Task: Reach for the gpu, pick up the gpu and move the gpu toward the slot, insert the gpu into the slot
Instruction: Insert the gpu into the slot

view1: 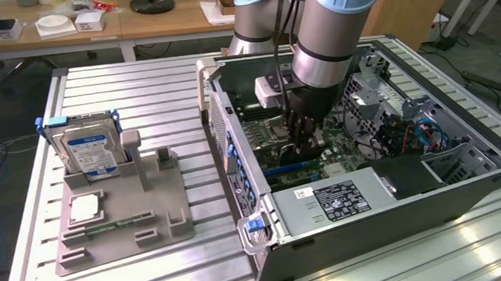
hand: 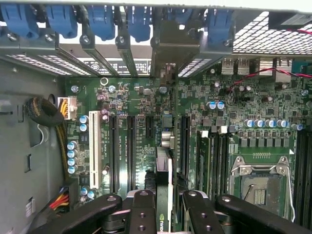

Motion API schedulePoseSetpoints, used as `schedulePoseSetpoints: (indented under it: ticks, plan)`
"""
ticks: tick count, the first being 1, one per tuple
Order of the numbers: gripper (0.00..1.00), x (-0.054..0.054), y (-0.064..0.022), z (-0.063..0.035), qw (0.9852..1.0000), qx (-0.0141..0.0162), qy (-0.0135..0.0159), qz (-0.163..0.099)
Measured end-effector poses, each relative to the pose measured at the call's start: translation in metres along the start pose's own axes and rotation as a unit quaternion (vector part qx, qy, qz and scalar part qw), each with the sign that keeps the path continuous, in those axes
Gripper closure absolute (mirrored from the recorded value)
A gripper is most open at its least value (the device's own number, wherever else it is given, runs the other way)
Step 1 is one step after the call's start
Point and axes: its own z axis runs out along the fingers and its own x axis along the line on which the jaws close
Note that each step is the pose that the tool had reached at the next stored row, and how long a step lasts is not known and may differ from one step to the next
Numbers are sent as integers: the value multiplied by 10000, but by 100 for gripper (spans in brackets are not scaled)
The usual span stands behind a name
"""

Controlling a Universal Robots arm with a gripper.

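My gripper (view1: 307, 132) reaches down into the open computer case (view1: 462, 186) and is shut on the gpu (view1: 302, 152), a thin dark card held upright over the green motherboard (view1: 343, 158). In the wrist view the gpu (hand: 164, 170) shows edge-on between the black fingers (hand: 142, 207), and its metal bracket (hand: 171, 46) lies against the case's rear wall. The card stands along a long narrow slot line on the motherboard (hand: 229, 112). The slot directly beneath it is hidden by the card, so I cannot tell how deep it sits. Parallel black slots (hand: 131, 146) lie beside it.
Near the card are a white slot (hand: 94, 146), a metal-framed processor socket (hand: 258, 185), yellow and black cables (hand: 51, 117) and blue clips (hand: 100, 22). Outside the case, a grey fixture (view1: 151, 225) holds a hard drive (view1: 90, 150) and a small square chip (view1: 85, 208).
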Motion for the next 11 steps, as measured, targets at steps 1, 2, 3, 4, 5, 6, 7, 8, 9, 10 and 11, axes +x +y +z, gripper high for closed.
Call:
schedulePoseSetpoints:
  ticks: [1, 2, 3, 4, 5, 6, 7, 8, 9, 10, 11]
  plan:
    - [74, 0, 1, 3, 10000, 0, -4, 0]
    - [74, 0, 2, 6, 10000, 0, -8, 1]
    - [74, 0, 3, 10, 10000, 0, -12, 1]
    - [74, 0, 3, 14, 10000, 0, -12, 1]
    - [74, 0, 3, 18, 10000, 0, -13, 1]
    - [74, 0, 3, 22, 10000, 0, -13, 1]
    - [74, 1, 3, 26, 10000, 0, -13, 1]
    - [74, 1, 3, 30, 10000, 0, -14, 1]
    - [74, 1, 3, 34, 10000, 0, -14, 2]
    - [74, 1, 3, 37, 10000, 0, -14, 1]
    - [74, 1, 3, 42, 10000, 0, -15, 2]
